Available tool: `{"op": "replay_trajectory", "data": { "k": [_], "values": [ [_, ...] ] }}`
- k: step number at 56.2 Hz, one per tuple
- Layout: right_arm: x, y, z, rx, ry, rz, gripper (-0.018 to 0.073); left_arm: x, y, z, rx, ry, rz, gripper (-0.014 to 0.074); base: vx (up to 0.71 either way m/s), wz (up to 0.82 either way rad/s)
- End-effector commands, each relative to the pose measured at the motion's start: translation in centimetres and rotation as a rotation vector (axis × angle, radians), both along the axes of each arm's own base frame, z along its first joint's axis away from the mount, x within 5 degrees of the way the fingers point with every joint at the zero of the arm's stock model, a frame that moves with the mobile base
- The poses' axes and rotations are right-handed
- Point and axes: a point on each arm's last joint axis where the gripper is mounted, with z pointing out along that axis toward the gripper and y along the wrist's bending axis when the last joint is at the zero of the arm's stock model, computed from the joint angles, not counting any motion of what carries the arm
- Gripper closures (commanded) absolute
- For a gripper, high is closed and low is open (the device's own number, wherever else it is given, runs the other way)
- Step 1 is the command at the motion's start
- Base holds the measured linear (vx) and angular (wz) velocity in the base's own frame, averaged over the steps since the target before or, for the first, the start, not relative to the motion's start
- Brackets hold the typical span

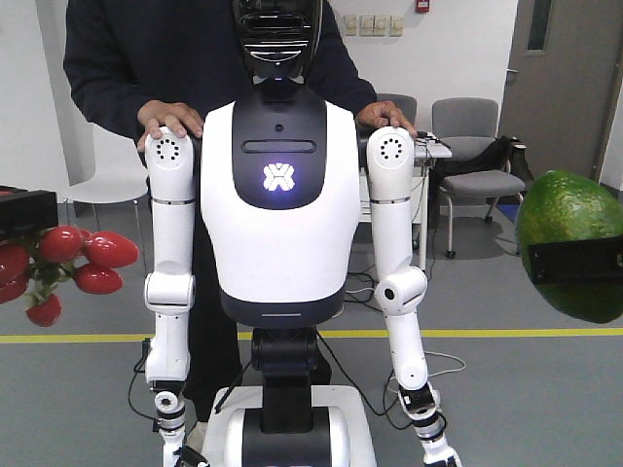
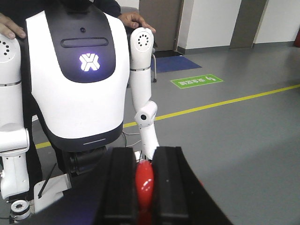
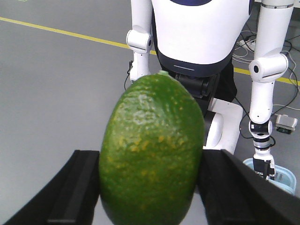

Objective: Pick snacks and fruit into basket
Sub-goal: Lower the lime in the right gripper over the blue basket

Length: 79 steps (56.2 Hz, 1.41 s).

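My left gripper [image 2: 143, 154] is shut on a glossy red fruit [image 2: 144, 185]. In the front view this fruit shows as a bunch of red pieces [image 1: 83, 253] hanging below the left gripper [image 1: 24, 212] at the left edge. My right gripper [image 3: 152, 157] is shut on a large green fruit [image 3: 152, 154] with yellow speckles. The same green fruit [image 1: 569, 209] fills the right edge of the front view. A corner of the light blue slotted basket [image 3: 281, 177] shows at the bottom right of the right wrist view. The snacks are out of view.
A white humanoid robot [image 1: 277, 195] stands straight ahead, and a person behind it rests both hands on its shoulders. Grey chairs [image 1: 477, 146] stand at the back right. A yellow line [image 1: 97, 338] crosses the grey floor. Cables [image 3: 246, 44] lie near the robot's base.
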Motion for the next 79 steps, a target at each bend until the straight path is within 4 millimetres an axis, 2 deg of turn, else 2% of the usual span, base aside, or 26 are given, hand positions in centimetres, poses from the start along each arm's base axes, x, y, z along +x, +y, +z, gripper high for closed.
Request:
{"op": "replay_trajectory", "data": {
  "k": [1, 20, 39, 54, 62, 79],
  "values": [
    [-0.3, -0.2, 1.8, 0.054, -0.125, -0.012, 0.0568, -0.5, 0.2, 1.8, -0.066, -0.103, -0.002, 0.0602, 0.0, 0.0],
    [-0.3, 0.4, 1.9, 0.125, -0.108, 0.031, 0.0568, -0.5, 0.2, 1.8, -0.066, -0.103, -0.002, 0.0602, 0.0, 0.0],
    [1.2, 1.0, -0.1, 0.001, 0.023, 0.067, 0.0568, -0.5, 0.2, 1.8, -0.068, -0.106, -0.001, 0.0602, 0.0, 0.0],
    [3.5, 1.5, -2.1, -0.074, 0.147, 0.059, 0.0568, -0.5, 0.2, 1.9, -0.069, -0.109, -0.001, 0.0602, 0.0, 0.0],
    [4.6, 1.6, -4.6, -0.078, 0.152, 0.023, 0.0568, -0.5, 0.2, 1.9, -0.069, -0.109, -0.001, 0.0602, 0.0, 0.0],
    [4.9, 1.1, -13.0, -0.029, 0.097, -0.064, 0.0568, -0.5, 0.2, 1.9, -0.069, -0.109, -0.001, 0.0602, 0.0, 0.0]
  ]
}}
